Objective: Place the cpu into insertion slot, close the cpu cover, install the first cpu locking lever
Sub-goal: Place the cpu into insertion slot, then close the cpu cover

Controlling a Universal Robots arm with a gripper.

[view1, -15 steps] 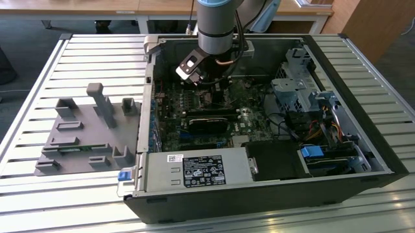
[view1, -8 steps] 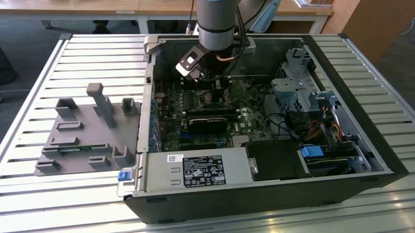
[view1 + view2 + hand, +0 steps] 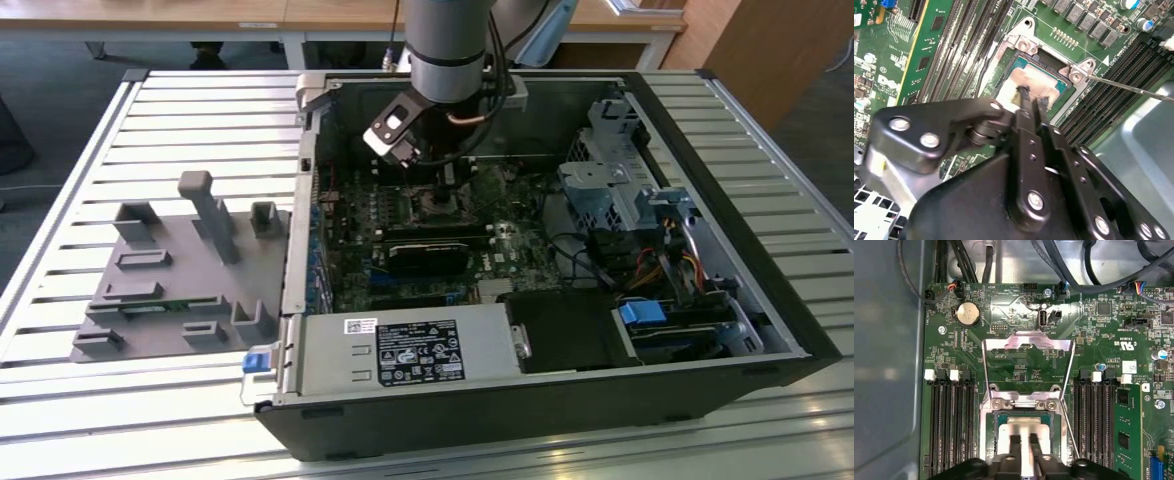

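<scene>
Open black sheet-metal computer case (image 3: 534, 420) lies on its side around the pincer. Flat green printed motherboard (image 3: 954, 355) spreads below it. Matte black bolted-metal pincer (image 3: 1024, 439) hangs straight over the socket area. Its two fingers (image 3: 1015, 445) stand a thin gap apart, pinching nothing.

Progress: step one looks done.
- The cpu (image 3: 1026, 426), a small flat square chip with dull silver top and thin green rim, sits level directly under the pincer tips. Can't tell whether the tips touch it.
- It rests in the insertion slot (image 3: 986, 435), a square black socket with silvery metal surround.
- The cpu cover (image 3: 999, 343), a thin square silvery frame with large cut-out centre, is flipped up and back. It lies beyond the tips, hinged at the socket's far edge, so it's not closed.
- The locking lever (image 3: 1129, 87), a thin bright steel wire rod, runs free beside the socket off to one side of the pincer. It looks unlatched.

Judged: one of three steps done, two left.

Materials:
- Case: smooth painted sheet.
- Board: glossy, finely textured with solder and traces.
- Cover: stamped thin sheet, reflective, probably springy.
- Chip lid: flat, hard, satin metal.
- Lever: slim round stiff wire.
</scene>
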